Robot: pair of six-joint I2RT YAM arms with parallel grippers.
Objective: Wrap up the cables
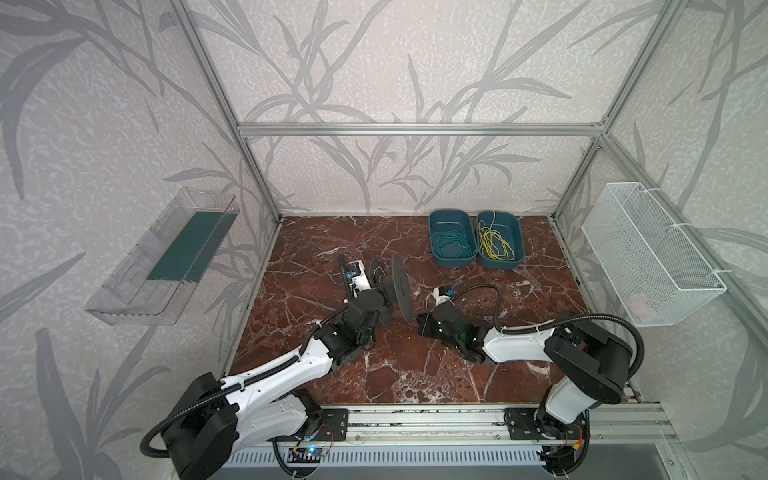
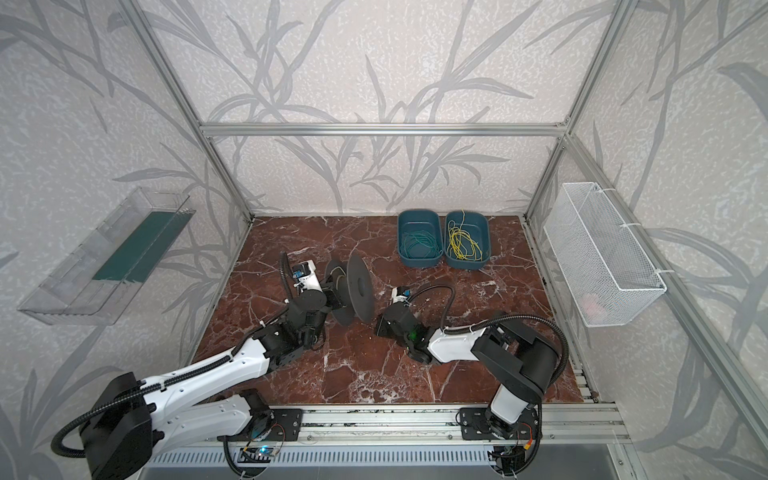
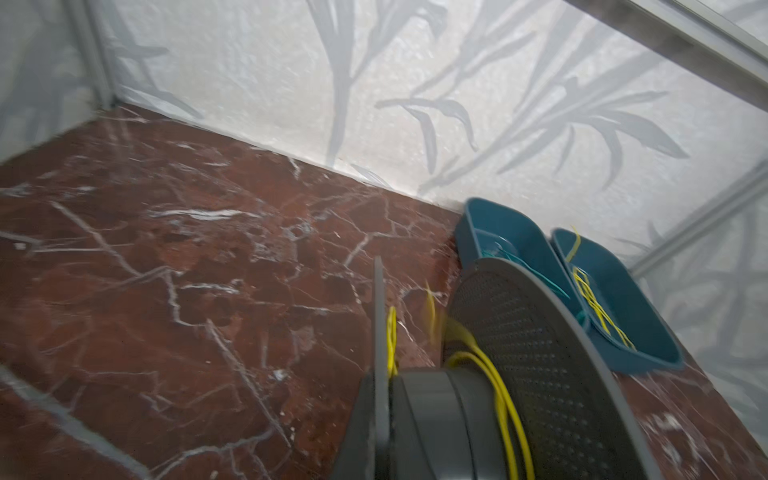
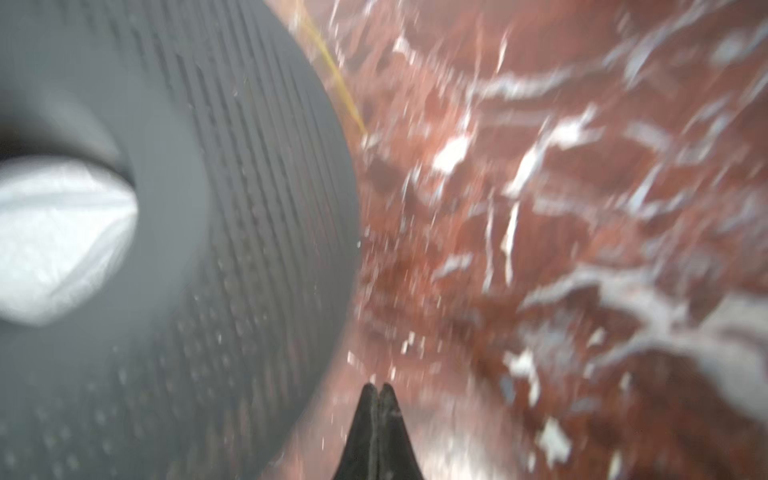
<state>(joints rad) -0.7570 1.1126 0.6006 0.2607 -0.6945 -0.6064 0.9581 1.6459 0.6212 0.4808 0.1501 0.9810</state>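
A grey spool (image 1: 401, 286) is held up on edge over mid-table, seen in both top views (image 2: 359, 289). My left gripper (image 1: 376, 286) is shut on its thin inner flange (image 3: 379, 316). A yellow cable (image 3: 505, 399) loops round the spool's hub (image 3: 432, 419), with a strand trailing past the outer flange (image 4: 336, 79). More loose yellow cables (image 1: 494, 245) lie tangled in the right-hand blue bin (image 1: 518, 232) at the back. My right gripper (image 4: 377, 386) is shut and empty, its tips just beside the outer flange (image 4: 249, 208), low over the marble (image 1: 419, 324).
A second blue bin (image 1: 432, 232) with green wires (image 1: 451, 245) stands left of the yellow one. A clear tray (image 1: 162, 257) hangs on the left wall and a white wire basket (image 1: 652, 253) on the right wall. Aluminium posts frame the table.
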